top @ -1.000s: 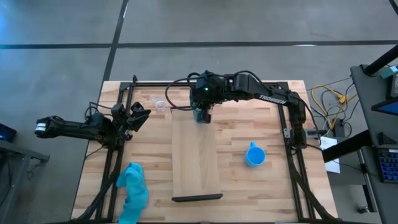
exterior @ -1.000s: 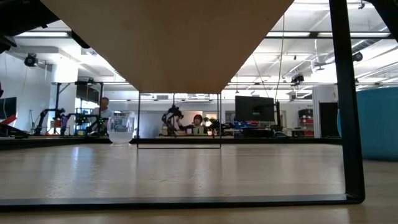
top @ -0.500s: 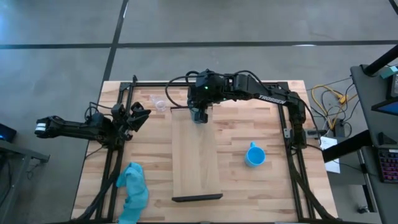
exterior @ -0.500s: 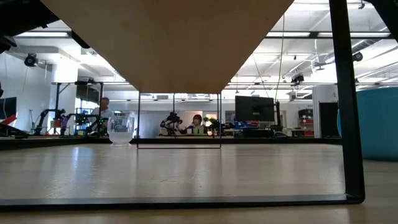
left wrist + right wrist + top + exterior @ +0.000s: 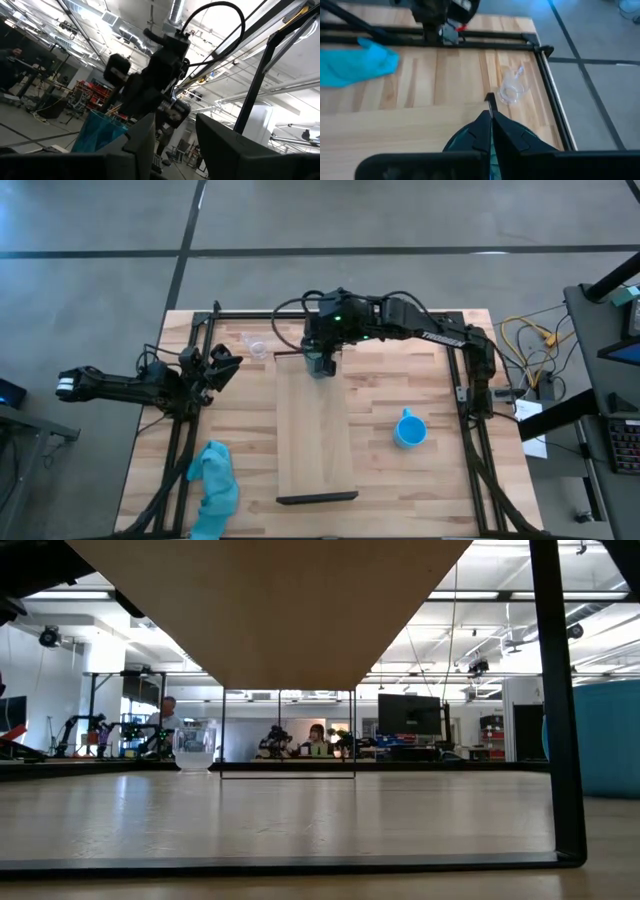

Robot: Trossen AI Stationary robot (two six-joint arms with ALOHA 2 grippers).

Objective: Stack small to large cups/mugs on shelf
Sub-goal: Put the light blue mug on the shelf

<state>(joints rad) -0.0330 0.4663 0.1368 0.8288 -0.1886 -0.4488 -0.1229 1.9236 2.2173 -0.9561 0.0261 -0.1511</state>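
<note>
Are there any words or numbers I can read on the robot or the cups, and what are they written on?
White lettering runs along the right arm in the high view: TROSSEN.
The teal tumbler in the right end effector, the blue mug, the clear cup and the shelf: no writing shows.

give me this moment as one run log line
right hand: shut, holding teal tumbler by rim, over shelf far end | left hand: open, parked at left edge | blue mug, clear cup: on table
</note>
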